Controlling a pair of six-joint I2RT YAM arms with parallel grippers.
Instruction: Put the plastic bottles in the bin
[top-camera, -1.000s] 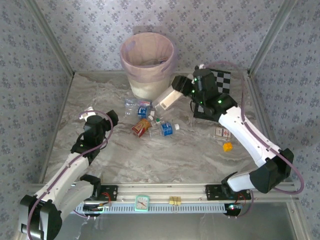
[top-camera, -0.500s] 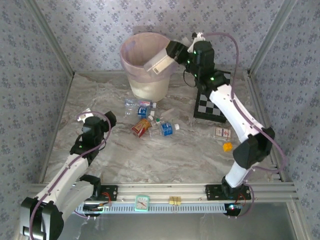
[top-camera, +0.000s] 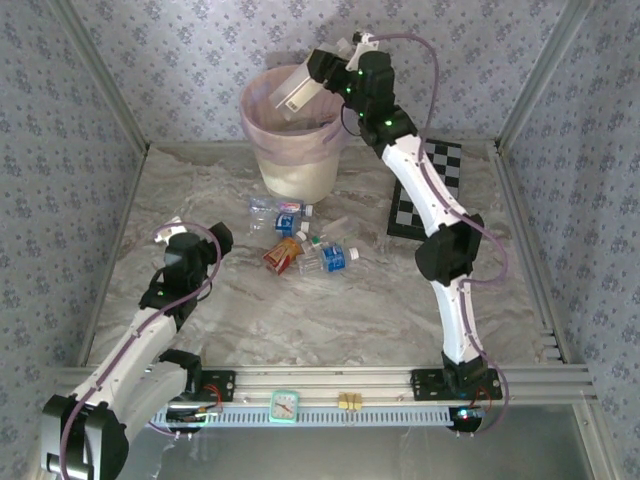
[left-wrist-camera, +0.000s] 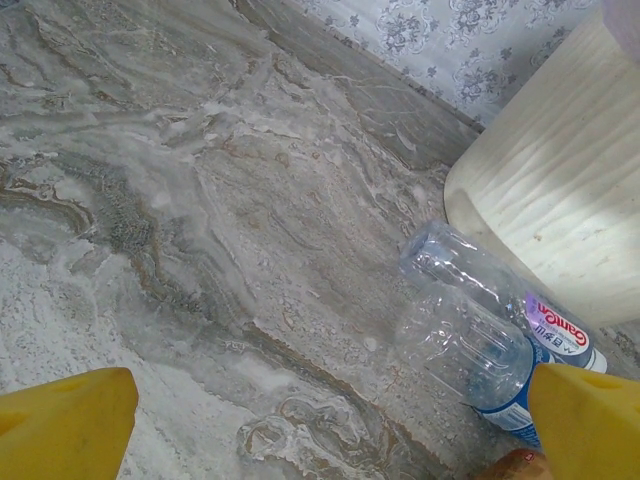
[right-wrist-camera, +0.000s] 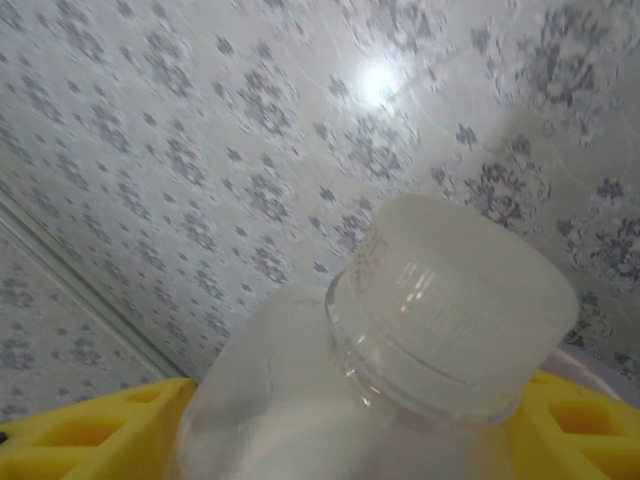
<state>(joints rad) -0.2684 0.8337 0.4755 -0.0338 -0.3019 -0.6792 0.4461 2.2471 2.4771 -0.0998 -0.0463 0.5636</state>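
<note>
The marbled table (top-camera: 330, 310) carries the bin (top-camera: 297, 150) at its far side, left of the checkerboard (top-camera: 425, 190). The right gripper (top-camera: 320, 72) reaches in from the bin's far right, pinching a white-capped bottle (top-camera: 297, 90) tilted above the opening. The left gripper (top-camera: 214, 241) hovers at the near left, fingers spread wide. The other plastic bottles (top-camera: 305, 240) lie clustered just near of the bin — two clear ones close to its base.

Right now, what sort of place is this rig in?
Probably a purpose-built robot test cell, not a real room: patterned walls framed in aluminium rail, a marble-print table, and a checkerboard near the bin.
</note>
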